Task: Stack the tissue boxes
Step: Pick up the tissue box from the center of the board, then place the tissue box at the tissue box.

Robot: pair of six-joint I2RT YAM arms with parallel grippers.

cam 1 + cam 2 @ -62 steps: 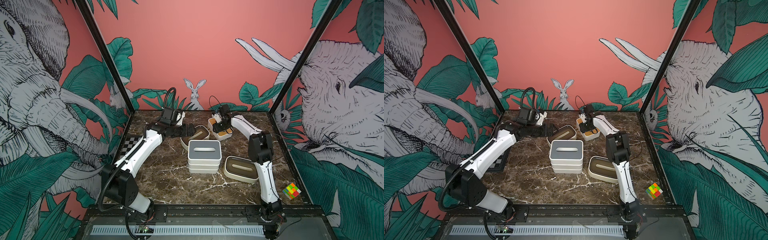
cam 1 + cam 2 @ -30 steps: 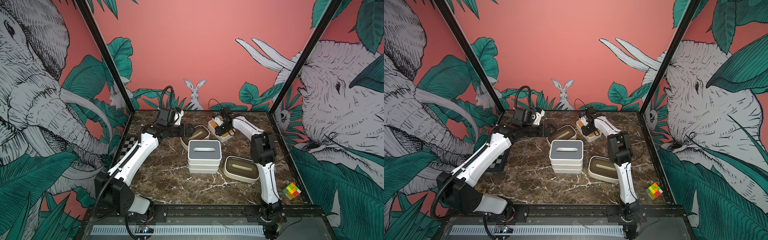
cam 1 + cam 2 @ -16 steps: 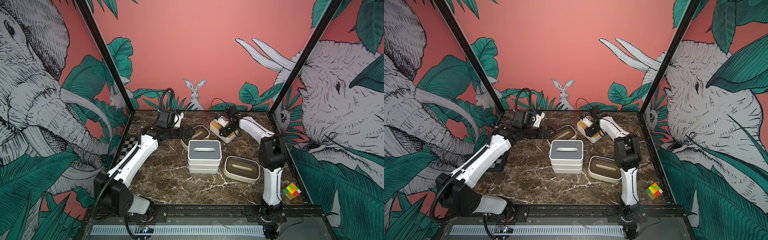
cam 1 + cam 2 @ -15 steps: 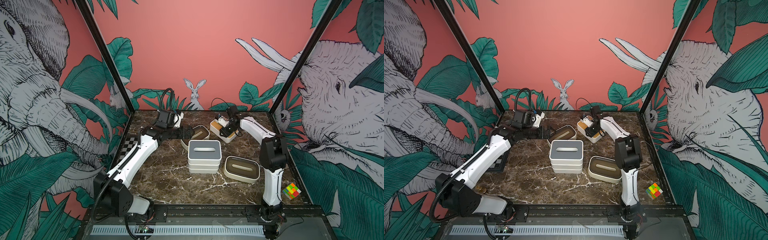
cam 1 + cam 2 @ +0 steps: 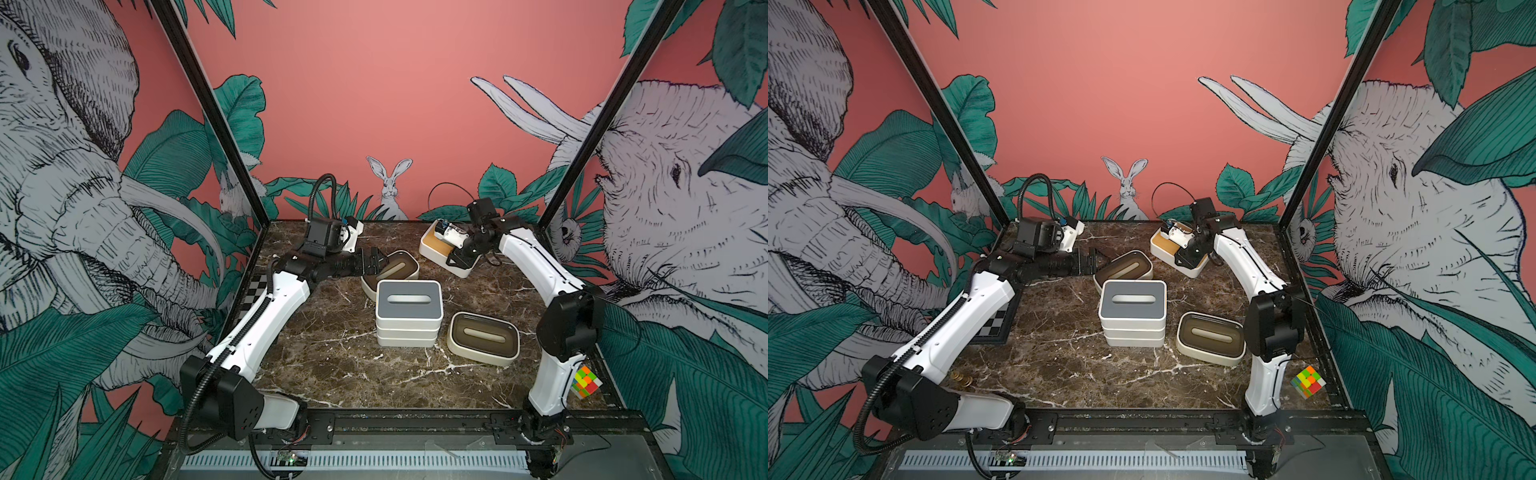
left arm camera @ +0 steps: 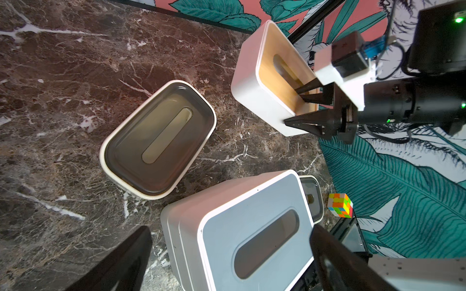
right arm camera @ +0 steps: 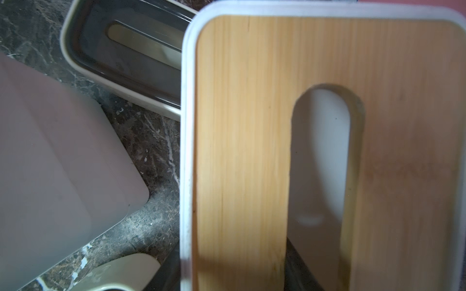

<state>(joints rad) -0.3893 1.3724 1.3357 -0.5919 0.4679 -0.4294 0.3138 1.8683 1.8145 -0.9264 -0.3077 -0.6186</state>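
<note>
Right gripper (image 6: 292, 108) jaws clamped on the bamboo-lidded box (image 5: 436, 245); left gripper (image 5: 1094, 261) jaws spread wide, holding nothing.

Right jaws: one finger down in the lid's oval slot, the other outside the end wall; box tilted, toward the back of the marble surface (image 5: 332, 353), just right of centre, lid pale wood grain, body smooth white with rounded corners. Left jaws sit well higher than the far dark-lidded box (image 5: 399, 266), not touching it. Centre: grey-lidded stack (image 5: 408, 299), three white boxes squarely one on another, matte grey lid on top. Near dark-lidded box (image 5: 484, 336) lies just beside the stack on its right, cream rim, glossy brown lid. Surface dark brown, white-veined.
</note>
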